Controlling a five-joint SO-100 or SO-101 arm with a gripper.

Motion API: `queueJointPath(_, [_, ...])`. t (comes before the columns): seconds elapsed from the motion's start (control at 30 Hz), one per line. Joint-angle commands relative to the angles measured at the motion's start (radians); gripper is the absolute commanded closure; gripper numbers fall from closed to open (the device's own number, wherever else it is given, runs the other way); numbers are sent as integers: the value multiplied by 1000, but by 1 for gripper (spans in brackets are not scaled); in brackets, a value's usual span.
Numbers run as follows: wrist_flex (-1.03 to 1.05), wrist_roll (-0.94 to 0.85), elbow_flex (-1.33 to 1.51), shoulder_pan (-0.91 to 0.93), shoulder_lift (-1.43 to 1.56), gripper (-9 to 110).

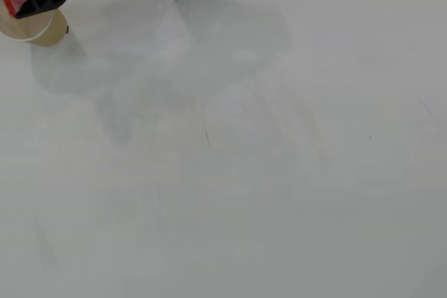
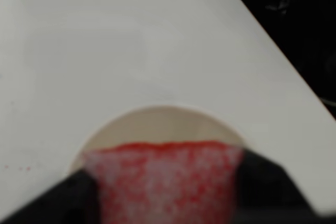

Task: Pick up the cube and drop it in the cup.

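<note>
In the wrist view the pincer (image 2: pixel 165 203), clenched on the red cube (image 2: pixel 165 182), sits at 6 o'clock of the paper cup's (image 2: pixel 157 121) mouth, directly over it.

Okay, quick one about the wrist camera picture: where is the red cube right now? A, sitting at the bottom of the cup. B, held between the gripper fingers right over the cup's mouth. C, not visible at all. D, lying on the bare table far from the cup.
B: in the wrist view the cube sits clamped between the dark fingers of the gripper, with the cup and its pale inside right behind it.
</note>
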Motion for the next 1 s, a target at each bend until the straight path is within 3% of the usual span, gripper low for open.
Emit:
queueJointPath(0.0, [17,12,-133,-3,5,102])
queueJointPath(0.67, [29,12,-129,-12,14,101])
queueJointPath(0.97, [-20,11,-118,-28,15,82])
